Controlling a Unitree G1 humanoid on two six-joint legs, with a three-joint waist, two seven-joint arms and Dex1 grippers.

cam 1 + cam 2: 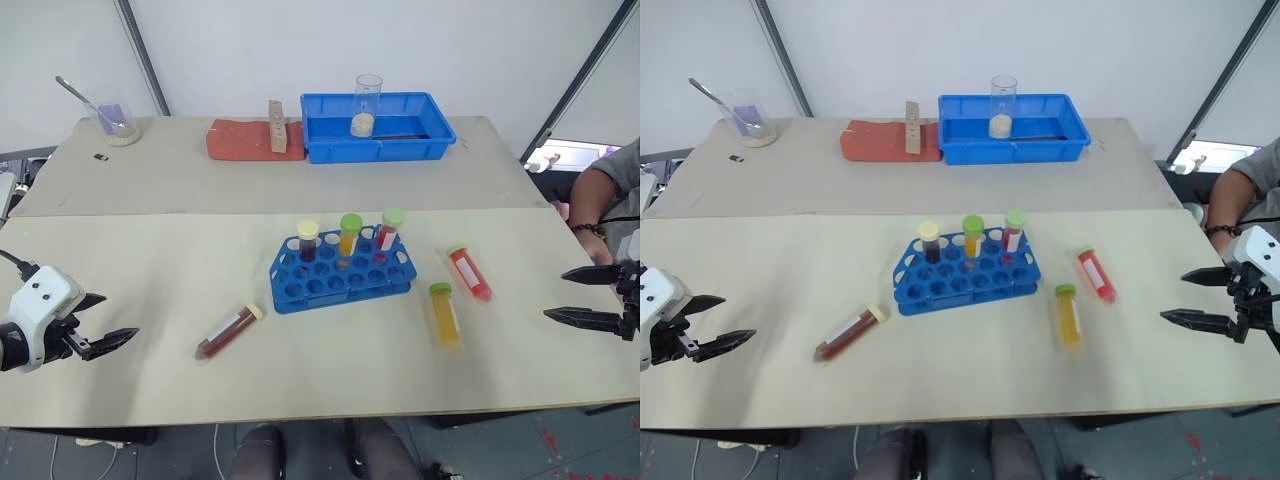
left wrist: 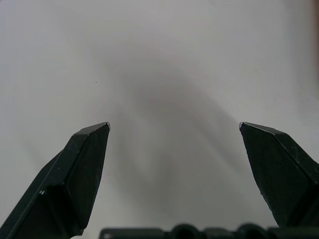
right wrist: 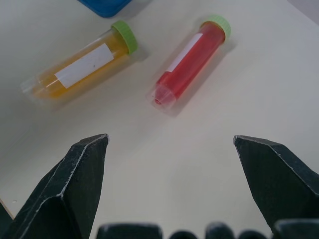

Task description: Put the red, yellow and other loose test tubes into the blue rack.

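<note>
The blue rack (image 1: 342, 272) stands mid-table with three capped tubes upright in its back row. Three loose test tubes lie flat on the table. The red one (image 1: 469, 273) and the yellow one (image 1: 444, 316), both green-capped, lie right of the rack. The dark red-brown one (image 1: 229, 331), cream-capped, lies to the rack's left front. My right gripper (image 1: 556, 295) hovers open near the table's right edge, pointing at the red tube (image 3: 192, 59) and yellow tube (image 3: 82, 64). My left gripper (image 1: 115, 318) hovers open at the left edge, with bare table ahead of it.
At the back stand a blue tray (image 1: 375, 152) holding a tall beaker (image 1: 366, 105), a red pad (image 1: 245, 140) with a wooden block (image 1: 276, 127), and a glass with a spoon (image 1: 113, 120). A person's arm (image 1: 600, 200) rests at the table's right edge.
</note>
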